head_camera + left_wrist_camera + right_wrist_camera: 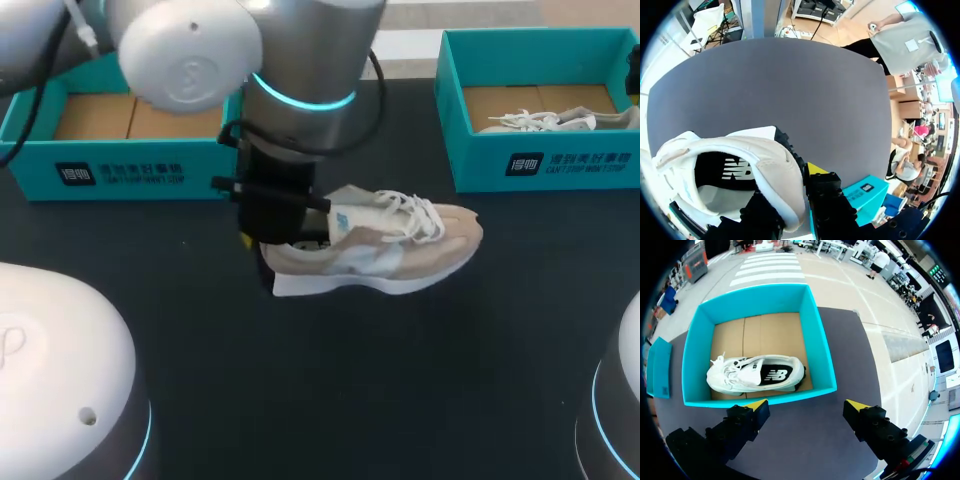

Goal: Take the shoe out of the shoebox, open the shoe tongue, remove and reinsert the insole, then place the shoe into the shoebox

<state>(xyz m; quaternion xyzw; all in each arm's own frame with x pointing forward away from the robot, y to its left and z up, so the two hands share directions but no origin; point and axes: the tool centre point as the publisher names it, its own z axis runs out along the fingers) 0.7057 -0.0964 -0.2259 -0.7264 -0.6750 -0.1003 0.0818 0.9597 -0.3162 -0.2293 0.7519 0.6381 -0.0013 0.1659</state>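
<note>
A beige and white sneaker (400, 250) is held upright at mid-table with its toe to the right and its laces loose. My left gripper (268, 235) is shut on its heel. In the left wrist view the heel collar (775, 160) is pinched in the gripper (790, 192), with one finger inside the shoe and the yellow-tipped finger (815, 168) outside. Whether the sole touches the table I cannot tell. My right gripper (807, 407) hangs open and empty above the near wall of the right shoebox (820, 350).
The teal right shoebox (470, 140) at the back right holds a second white shoe (545, 122) (757, 375). An empty teal shoebox (30, 160) stands at the back left. The arms' white bases (60, 370) bulge at the front corners.
</note>
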